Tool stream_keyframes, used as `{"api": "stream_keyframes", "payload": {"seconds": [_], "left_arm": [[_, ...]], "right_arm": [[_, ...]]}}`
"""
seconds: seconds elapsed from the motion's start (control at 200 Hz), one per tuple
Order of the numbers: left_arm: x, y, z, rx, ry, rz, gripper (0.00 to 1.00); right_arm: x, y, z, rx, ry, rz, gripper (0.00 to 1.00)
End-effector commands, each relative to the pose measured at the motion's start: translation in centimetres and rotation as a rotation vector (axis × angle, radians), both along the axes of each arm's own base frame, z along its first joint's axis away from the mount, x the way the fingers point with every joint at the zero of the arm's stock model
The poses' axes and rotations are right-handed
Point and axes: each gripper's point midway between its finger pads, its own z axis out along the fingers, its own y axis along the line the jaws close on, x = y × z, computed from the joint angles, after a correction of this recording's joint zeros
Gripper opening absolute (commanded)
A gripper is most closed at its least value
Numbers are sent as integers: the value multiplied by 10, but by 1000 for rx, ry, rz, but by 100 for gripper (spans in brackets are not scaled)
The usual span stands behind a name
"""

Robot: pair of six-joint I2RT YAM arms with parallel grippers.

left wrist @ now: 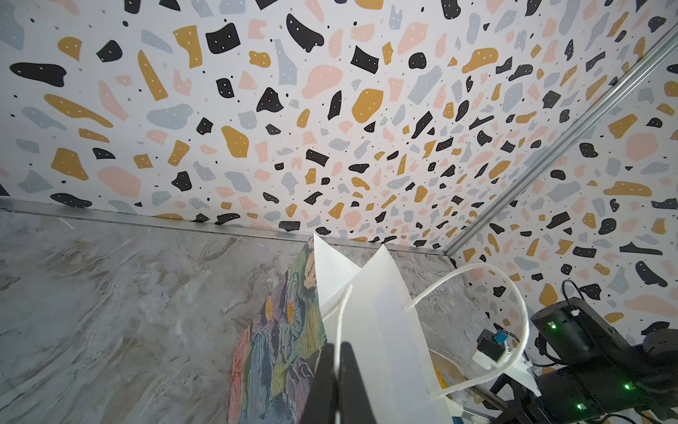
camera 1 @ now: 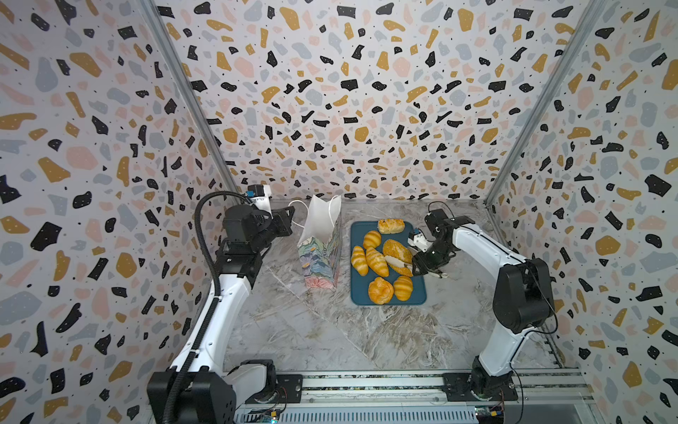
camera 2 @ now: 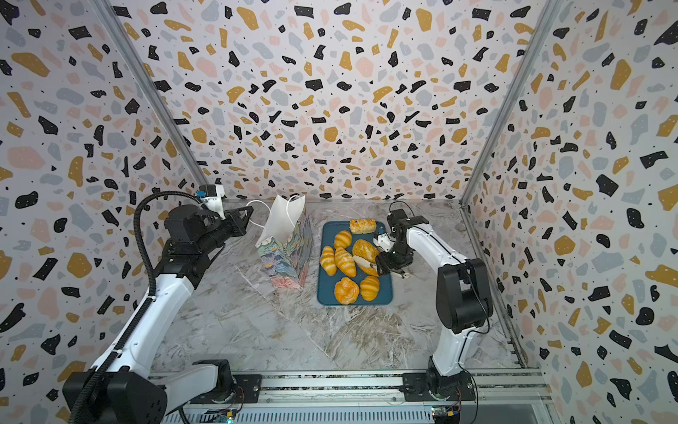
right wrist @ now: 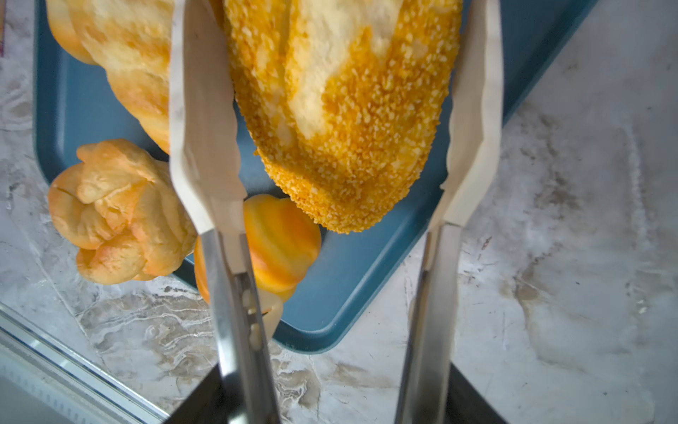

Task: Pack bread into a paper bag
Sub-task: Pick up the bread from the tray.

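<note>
Lying on the tray [camera 1: 361, 288], all bread [camera 1: 376, 261] is unpacked; left hand [left wrist: 335, 348] pinches the bag [camera 1: 320, 257] cord [left wrist: 339, 312], right hand [camera 1: 425, 265] grips tongs [right wrist: 203, 147] (open astride the loaf [right wrist: 348, 128]).

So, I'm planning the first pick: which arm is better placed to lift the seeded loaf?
Right. The tongs in the right pincer straddle the seeded loaf on the tray, arms apart. The left pincer is shut on the cord handle of the paper bag, across the bag from the tray.

Bright, even, diffuse light; shadows soft.
Top views: walls [camera 1: 348, 110] bow at frame edges. Left wrist view: left end effector [left wrist: 335, 352] dark, blurred, lower frame. Seeded loaf [right wrist: 348, 128] highlights washed pale.
</note>
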Motion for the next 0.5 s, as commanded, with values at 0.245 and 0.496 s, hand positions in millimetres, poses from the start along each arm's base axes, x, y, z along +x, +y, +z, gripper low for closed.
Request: {"api": "stream_keyframes", "payload": {"seconds": [0.245, 0.496], "left_arm": [[-4, 0, 27, -4, -70, -4, 0], [-5, 0, 29, -12, -74, -4, 0]], "right_arm": [[-5, 12, 12, 64, -8, 14, 42], [-6, 15, 46, 115, -82, -19, 36]]}}
